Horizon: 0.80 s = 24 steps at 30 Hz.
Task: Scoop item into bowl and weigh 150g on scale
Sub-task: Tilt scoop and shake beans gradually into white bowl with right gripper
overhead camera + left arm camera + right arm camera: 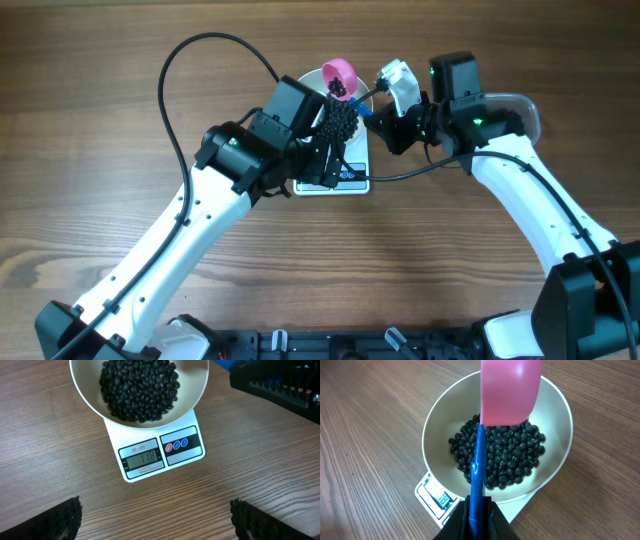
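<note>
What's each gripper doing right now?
Left gripper: open, holding nothing.
Right gripper: shut on the blue handle of the scoop.

White rectangular digital scale (352,180) stands on brown wooden counter (100,120). Heap of small round black pellets (341,124) sits over it. Pink plastic scoop cup (340,73) shows just beyond the heap.

Your arms wear glossy white shells between black joint housings. Left of the scale (346,179), the left arm (165,255) trails a black cable (165,85) in a wide loop; right of the scale, the right arm (525,195) carries another. Small green lights glow on both. The left gripper (157,525) has black fingers (55,520) with toothed edges.
</note>
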Available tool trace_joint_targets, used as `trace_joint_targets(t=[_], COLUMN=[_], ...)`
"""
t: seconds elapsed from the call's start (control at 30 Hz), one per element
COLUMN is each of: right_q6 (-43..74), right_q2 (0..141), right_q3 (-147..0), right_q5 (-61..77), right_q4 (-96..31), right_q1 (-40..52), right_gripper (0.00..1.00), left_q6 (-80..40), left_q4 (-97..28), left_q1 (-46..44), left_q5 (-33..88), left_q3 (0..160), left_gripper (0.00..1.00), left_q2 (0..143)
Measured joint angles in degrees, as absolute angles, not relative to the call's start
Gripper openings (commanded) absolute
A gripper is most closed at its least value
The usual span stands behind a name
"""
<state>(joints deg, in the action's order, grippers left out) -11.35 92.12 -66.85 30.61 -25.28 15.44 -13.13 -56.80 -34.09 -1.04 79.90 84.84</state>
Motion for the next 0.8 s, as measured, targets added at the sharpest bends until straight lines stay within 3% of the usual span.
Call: trace_joint_targets(t=[0.33,0.57,0.8], right_q6=[-16.0,-11.9,-11.2], right_q2=[92.1,92.1,92.1], right_q3=[-66.8,-66.8,-66.8], right_q5=[24.1,28.7,24.4], right_q4=[-25.7,-25.0,-25.0], right_q1=[15.4,15.5,15.4], right_gripper=[0.04,0.04,0.04], left_q6=[-13.1,-13.1,-13.1], left_q4=[-56.8,-56.8,-56.8], left_q1=[-34.1,-34.1,-34.1], left_q5=[-1.0,-1.0,-1.0], left_q3=[79.9,79.9,79.9], left_gripper=[1.00,1.00,1.00], left_q2=[84.8,84.8,84.8])
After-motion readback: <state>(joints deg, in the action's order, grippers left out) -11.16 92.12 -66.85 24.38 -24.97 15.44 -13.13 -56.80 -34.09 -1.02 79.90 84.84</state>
